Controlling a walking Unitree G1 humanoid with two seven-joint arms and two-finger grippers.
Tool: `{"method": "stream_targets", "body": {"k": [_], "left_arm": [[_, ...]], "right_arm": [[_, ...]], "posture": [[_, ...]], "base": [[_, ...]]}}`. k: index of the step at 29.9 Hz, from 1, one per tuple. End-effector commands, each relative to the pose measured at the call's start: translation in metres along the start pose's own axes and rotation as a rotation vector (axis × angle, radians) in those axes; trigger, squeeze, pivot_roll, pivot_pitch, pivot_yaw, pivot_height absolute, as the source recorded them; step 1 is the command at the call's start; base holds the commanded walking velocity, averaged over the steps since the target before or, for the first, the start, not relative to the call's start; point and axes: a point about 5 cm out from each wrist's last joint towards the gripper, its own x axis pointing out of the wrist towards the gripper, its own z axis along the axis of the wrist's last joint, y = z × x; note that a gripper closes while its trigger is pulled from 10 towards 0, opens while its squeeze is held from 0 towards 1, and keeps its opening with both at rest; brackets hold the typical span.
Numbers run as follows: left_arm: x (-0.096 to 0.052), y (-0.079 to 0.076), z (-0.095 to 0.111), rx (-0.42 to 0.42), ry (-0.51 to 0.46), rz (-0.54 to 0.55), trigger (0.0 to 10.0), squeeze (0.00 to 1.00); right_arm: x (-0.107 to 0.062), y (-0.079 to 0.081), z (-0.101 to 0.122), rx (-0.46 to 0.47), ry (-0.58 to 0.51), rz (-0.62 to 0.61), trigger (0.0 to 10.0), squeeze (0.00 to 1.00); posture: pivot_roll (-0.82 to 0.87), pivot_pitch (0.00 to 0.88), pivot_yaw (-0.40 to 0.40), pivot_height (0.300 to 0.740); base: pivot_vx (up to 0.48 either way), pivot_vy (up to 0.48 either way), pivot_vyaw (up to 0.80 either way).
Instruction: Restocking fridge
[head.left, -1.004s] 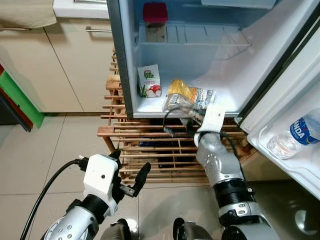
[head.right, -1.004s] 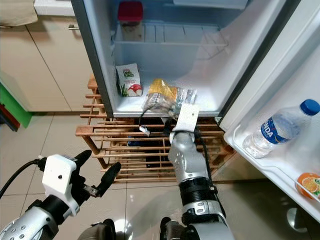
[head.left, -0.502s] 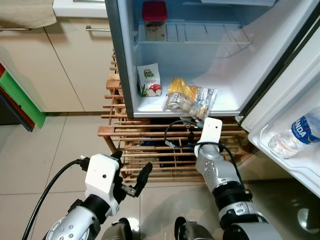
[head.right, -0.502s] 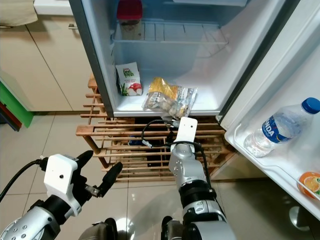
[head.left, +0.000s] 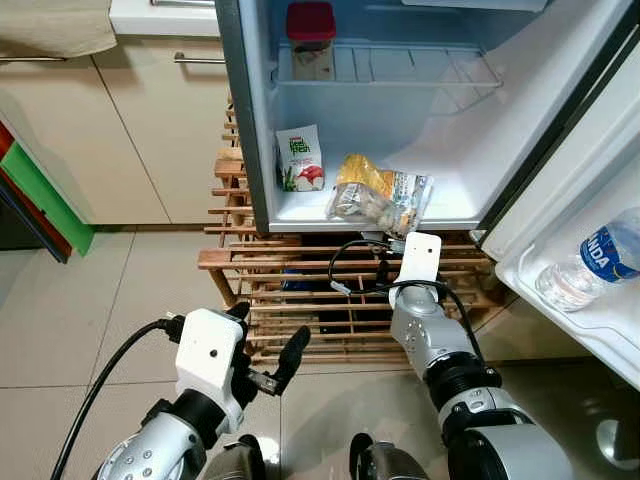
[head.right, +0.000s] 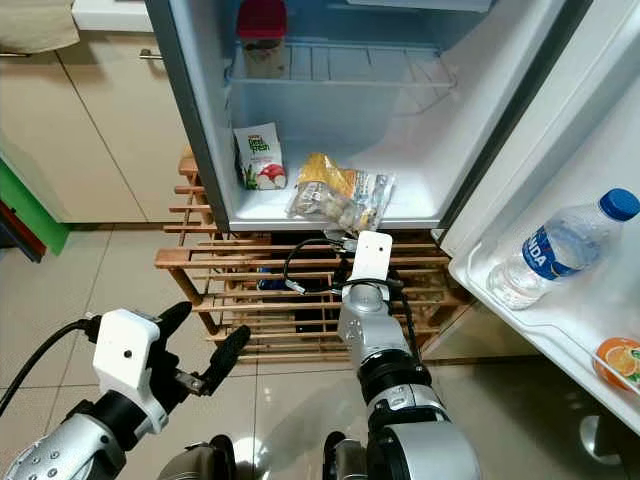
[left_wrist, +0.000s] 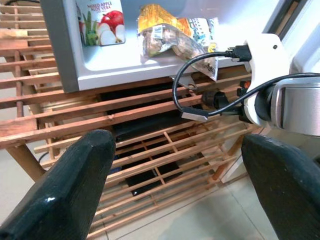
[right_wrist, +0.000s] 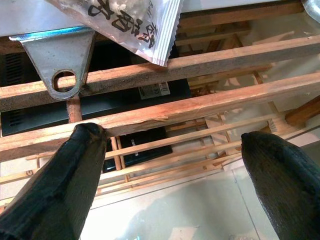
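The fridge (head.left: 470, 150) stands open. On its bottom shelf a clear and yellow snack bag (head.left: 378, 196) lies with one corner over the front lip, beside an upright juice carton (head.left: 300, 160). A red-lidded jar (head.left: 310, 40) stands on the wire shelf above. My right gripper (right_wrist: 170, 165) is open and empty just below the shelf's front edge, facing the wooden slat rack (head.left: 300, 290); the bag's corner (right_wrist: 135, 17) hangs close above it. My left gripper (head.left: 268, 345) is open and empty, low over the floor at the left, in front of the rack.
The fridge door (head.left: 600, 150) stands open at the right, holding a water bottle (head.left: 590, 265) and an orange-printed item (head.right: 618, 360). Beige cabinets (head.left: 150, 130) stand to the left of the fridge. A black box (right_wrist: 145, 92) sits inside the rack. Tiled floor (head.left: 90, 290) lies in front.
My right gripper has let go of the snack bag and drawn back and down out of the fridge. The bag stays on the shelf. The left arm has barely moved.
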Motion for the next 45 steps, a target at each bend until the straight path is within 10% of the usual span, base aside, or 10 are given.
{"method": "stream_targets", "body": {"k": [1, 16, 45], "left_arm": [[-0.002, -0.002, -0.003, -0.002, 0.014, -0.002, 10.0, 0.0], [0.005, -0.01, -0.015, -0.072, 0.031, -0.026, 10.0, 0.0], [0.004, 0.009, -0.004, -0.02, -0.036, 0.033, 10.0, 0.0]], "right_arm": [[-0.003, -0.008, 0.022, 0.019, -0.102, -0.026, 10.0, 0.0], [-0.089, -0.05, -0.021, -0.09, -0.055, 0.125, 10.0, 0.0], [-0.013, 0.016, 0.015, -0.092, -0.285, 0.14, 10.0, 0.0]], "posture": [[0.01, 0.238, -0.037, 0.74], [-0.07, 0.179, -0.067, 0.74], [0.03, 0.243, 0.016, 0.74]], "base": [[0.0, 0.0, 0.0], [0.0, 0.0, 0.0], [0.0, 0.0, 0.0]]}}
